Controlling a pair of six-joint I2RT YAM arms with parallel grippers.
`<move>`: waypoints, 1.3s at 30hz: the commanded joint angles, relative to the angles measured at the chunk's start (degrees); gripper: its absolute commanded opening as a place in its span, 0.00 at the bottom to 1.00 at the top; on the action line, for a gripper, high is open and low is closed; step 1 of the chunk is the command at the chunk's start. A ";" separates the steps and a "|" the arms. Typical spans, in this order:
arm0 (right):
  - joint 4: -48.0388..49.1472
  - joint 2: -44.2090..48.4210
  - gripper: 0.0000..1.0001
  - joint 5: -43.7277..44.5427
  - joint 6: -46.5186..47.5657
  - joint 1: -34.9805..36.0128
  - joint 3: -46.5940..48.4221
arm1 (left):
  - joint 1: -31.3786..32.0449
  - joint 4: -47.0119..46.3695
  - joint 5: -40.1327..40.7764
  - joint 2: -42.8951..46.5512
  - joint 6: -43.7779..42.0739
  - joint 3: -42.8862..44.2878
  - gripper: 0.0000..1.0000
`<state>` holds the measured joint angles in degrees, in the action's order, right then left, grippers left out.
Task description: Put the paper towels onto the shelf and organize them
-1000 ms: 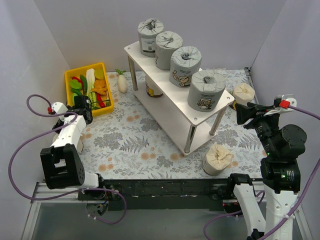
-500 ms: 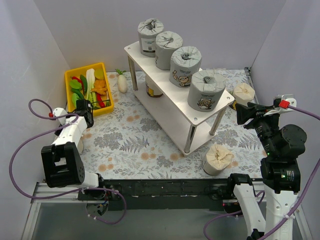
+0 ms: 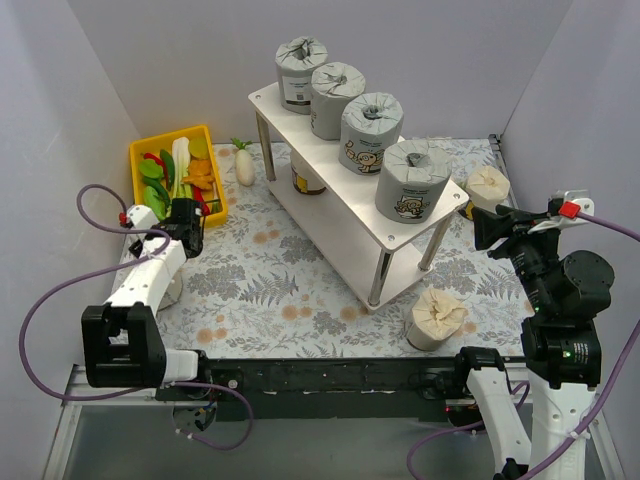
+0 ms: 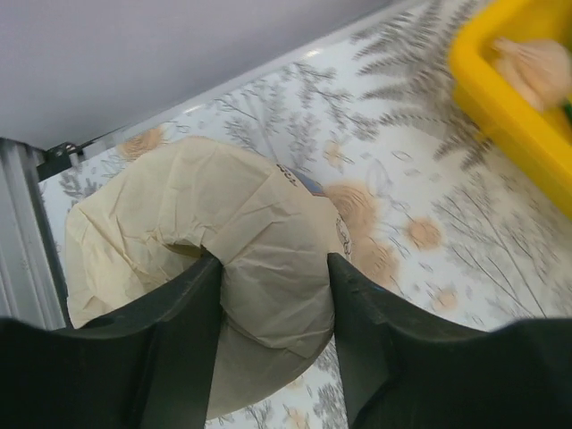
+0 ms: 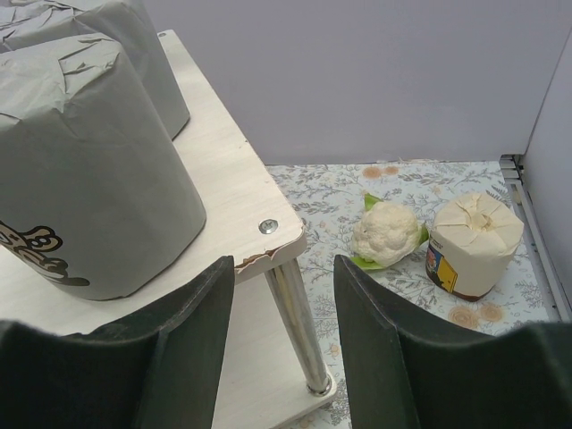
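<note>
Left gripper (image 4: pixel 273 273): fingers pressed onto cream roll (image 4: pixel 179 206); its label edge is unreadable. Right gripper (image 5: pixel 284 268): half open beside shelf (image 5: pixel 223 170). Grey rolls (image 3: pixel 412 185): cartoon labels, writing illegible.

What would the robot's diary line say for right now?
left tool: gripping cream roll at top | right tool: open, empty, near shelf corner | shelf top: four grey rolls | stage: cream roll not yet shelved

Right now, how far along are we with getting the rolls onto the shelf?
Done: four grey rolls line the shelf's top board, one cream roll sits underneath on the lower board. In hand: the left gripper grips a cream roll. Left: that one plus two cream rolls on the table, one beside the cauliflower, one by the shelf's front leg.
</note>
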<state>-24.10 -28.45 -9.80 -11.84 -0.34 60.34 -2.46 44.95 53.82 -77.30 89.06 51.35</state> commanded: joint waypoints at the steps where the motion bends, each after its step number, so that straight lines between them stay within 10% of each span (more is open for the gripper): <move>1: 1.16 0.94 0.56 -0.22 -0.03 0.25 1.28 | 9.72 -1.71 -0.82 5.40 -5.73 0.33 0.39; 18: 0.28 1.11 0.56 1.54 0.93 0.25 2.15 | 44.55 -22.17 -29.39 8.30 -36.57 2.97 0.28; 28: -0.25 1.29 0.56 2.51 1.73 0.25 2.50 | 47.37 -46.69 -38.70 18.76 -58.80 -9.51 0.32; 39: -1.04 1.64 0.57 4.53 2.34 0.25 3.30 | 47.37 -58.13 -52.42 11.31 -72.00 -8.73 0.32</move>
<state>-26.15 -27.66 -7.16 -10.44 -0.34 61.25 44.77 -4.21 6.17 -62.78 23.46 40.84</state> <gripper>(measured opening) 0.566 0.420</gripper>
